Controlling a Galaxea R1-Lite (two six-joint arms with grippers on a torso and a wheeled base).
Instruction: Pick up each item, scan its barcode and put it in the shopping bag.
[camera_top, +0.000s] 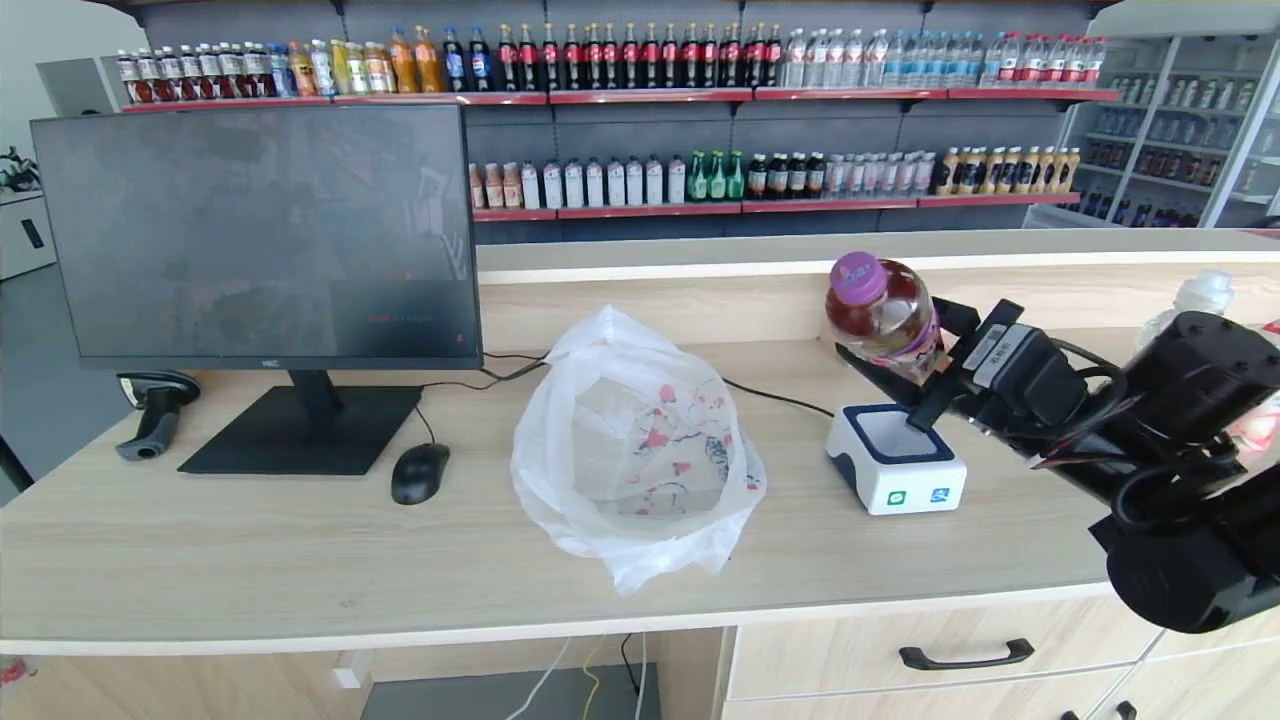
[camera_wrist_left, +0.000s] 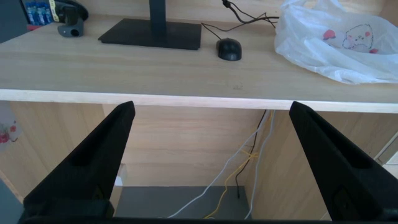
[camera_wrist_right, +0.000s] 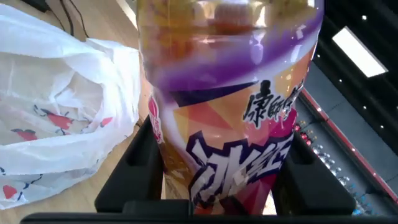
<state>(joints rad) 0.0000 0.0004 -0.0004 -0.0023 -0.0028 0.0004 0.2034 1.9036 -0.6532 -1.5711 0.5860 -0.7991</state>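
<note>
**Inspector:** Right gripper (camera_top: 900, 345), state?

**Assessor:** It is grasping the bottle (camera_top: 880, 315). The jaws are standing apart by the bottle's width and pressing on the labelled body from both sides. The purple cap is slanting out toward the head camera and to the left, and the bottle is tipped far over.

**Inspector:** What is lying around it?

**Assessor:** The scanner (camera_top: 895, 458) is sitting just beneath the gripper on the surface (camera_top: 250, 560). I cannot tell whether the lower jaw is touching its window. The shopping bag (camera_top: 635, 450) is standing lower, to the gripper's left, with its mouth gaping upward. It is near the scanner but not touching it.

**Inspector:** Left gripper (camera_wrist_left: 211, 112)?

**Assessor:** It is released, jaws spread wide and holding nothing. It is hanging below the surface's front edge, with cables dangling beyond it.

**Inspector:** Edges and room?

**Assessor:** A strip of bare surface is running between the bag and the scanner, and a wider band is running along the front edge. The monitor (camera_top: 255, 230) and mouse (camera_top: 419, 472) are well to the left, beyond the bag. A raised ledge (camera_top: 700, 300) is closing off the back of the surface behind the right gripper.
</note>
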